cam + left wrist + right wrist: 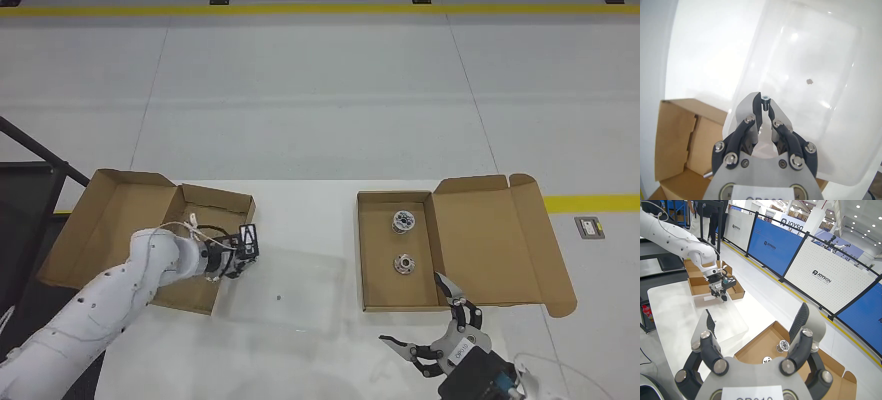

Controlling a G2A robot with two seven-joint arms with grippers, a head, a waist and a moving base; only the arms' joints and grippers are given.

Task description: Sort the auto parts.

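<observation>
In the top view, the left gripper (240, 255) is hovering over the seam where the left cardboard box (120, 220) is meeting the clear tray (310, 270). That spot would suit carrying a piece from tray to box. The tray is lying on the white table (300, 205) between the 2 boxes, with 1 small dark part (277, 297) sitting in it. The right cardboard box (378, 275) is holding 2 round metal parts (402, 221), set apart from each other (like apparently going with like). The right gripper (410, 310) is hanging just beside that box's near corner.

In the left wrist view, the left gripper's fingers are pinching narrowly on a small bolt (765, 104). Its head is pointing past the tips and its threaded shank is lying between the pads, a grip that is probably keeping it from rolling. The bolt is hanging above the tray's edge, beside the box. A silvery pin-like piece (707, 174) is lying in the box, half hidden by the gripper.

In the right wrist view, the right gripper's fingers are standing spread wide and holding nothing. They are pointing over the table toward the right box and its 2 round parts.
</observation>
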